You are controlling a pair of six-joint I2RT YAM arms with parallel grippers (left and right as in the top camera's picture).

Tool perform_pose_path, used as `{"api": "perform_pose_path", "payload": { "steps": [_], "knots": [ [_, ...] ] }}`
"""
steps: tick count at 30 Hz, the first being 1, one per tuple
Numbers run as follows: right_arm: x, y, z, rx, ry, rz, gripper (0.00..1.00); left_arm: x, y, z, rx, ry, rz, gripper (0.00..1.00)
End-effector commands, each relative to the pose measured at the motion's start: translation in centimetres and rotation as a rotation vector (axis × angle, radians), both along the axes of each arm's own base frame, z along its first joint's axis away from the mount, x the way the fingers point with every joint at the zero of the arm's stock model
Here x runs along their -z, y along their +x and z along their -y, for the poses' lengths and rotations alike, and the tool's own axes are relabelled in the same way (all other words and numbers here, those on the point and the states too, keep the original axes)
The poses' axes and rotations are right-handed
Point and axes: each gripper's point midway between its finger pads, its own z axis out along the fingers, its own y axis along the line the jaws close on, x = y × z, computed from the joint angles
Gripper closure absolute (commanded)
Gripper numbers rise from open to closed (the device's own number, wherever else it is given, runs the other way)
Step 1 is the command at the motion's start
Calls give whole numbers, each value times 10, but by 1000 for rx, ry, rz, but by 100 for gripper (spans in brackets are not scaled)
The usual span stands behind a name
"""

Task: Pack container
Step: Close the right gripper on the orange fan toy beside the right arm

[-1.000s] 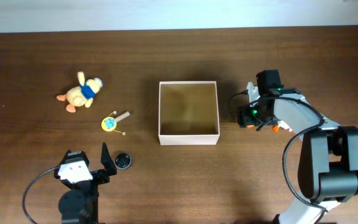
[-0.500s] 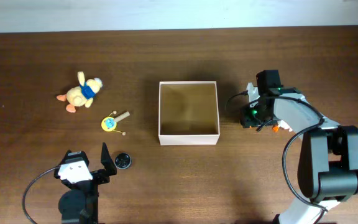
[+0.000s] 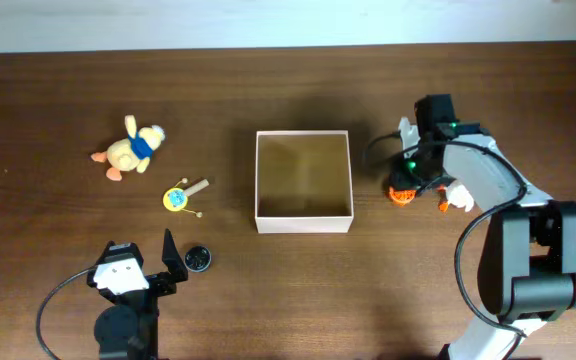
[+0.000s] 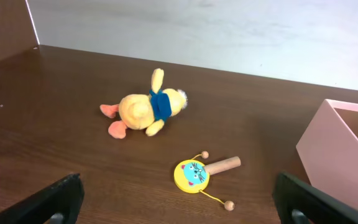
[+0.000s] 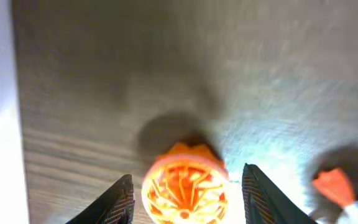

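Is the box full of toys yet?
Not yet. The container is empty, so nothing is packed. Right now the right gripper sits open around the orange toy, to the right of the box. Left to pack: that toy, the white and orange toy beside it, the plush duck, the yellow rattle and the small black disc.

No text, label, brand, number or sign can be read anywhere.

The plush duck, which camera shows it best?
The left wrist view: the duck lies close, seen from the side, its blue scarf and orange feet clear. The overhead view shows it small, from above. The right wrist view misses it.
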Motion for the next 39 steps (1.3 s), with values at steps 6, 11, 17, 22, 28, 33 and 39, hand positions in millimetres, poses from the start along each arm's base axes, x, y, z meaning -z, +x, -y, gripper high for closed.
{"api": "perform_pose_path", "payload": {
  "steps": [6, 11, 17, 22, 28, 33, 39],
  "knots": [
    [-5, 8, 5, 9, -16, 13, 44, 1, 0, 1, 12, 14, 2, 1],
    [-3, 5, 5, 9, -16, 6, 41, 1, 0, 1, 12, 14, 2, 1],
    [6, -5, 5, 8, -17, -26, 40, 1, 0, 1, 12, 14, 2, 1],
    [10, -11, 5, 8, -17, -42, 40, 1, 0, 1, 12, 14, 2, 1],
    [22, -24, 6, 8, -18, -77, 40, 1, 0, 1, 12, 14, 2, 1],
    [28, -31, 6, 8, -19, -95, 40, 1, 0, 1, 12, 14, 2, 1],
    [27, -30, 6, 8, -18, -91, 44, 1, 0, 1, 12, 14, 2, 1]
  ]
}}
